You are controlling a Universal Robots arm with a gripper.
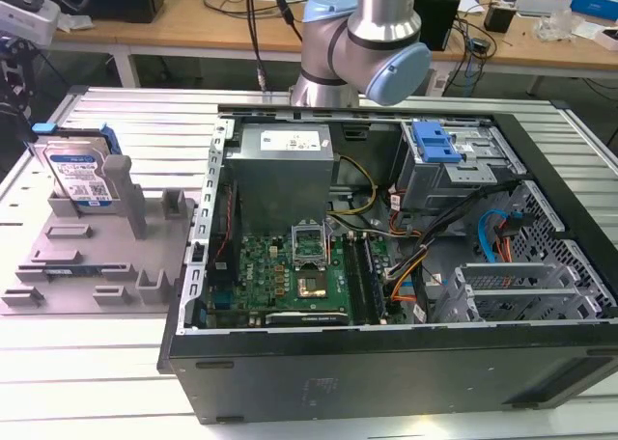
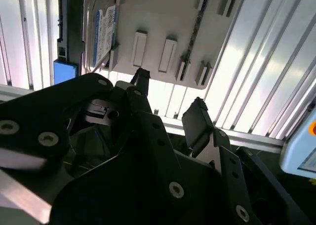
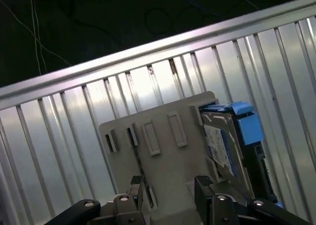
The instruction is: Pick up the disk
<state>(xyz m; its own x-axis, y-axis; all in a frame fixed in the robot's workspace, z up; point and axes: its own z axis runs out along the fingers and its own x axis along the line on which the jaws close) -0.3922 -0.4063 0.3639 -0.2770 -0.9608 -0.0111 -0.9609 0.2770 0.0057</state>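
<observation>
Pointing at the grey tray [image 3: 168, 170], the hand [image 3: 169, 190] is open and empty; disk [image 1: 82, 175] stands on edge in that tray, 9 o'clock from the PC case [image 1: 386, 372], exterior view.

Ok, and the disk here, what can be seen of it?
The disk is a flat rectangular silver metal hard drive with a white-and-blue label on its broad face and a blue plastic frame along its edges. It stands upright on edge in the grey slotted plastic holder tray, at the exterior view's left, label towards that camera. Only the tray is seen touching it; in the first wrist view the black gripper, open and empty, is apart from it.
</observation>
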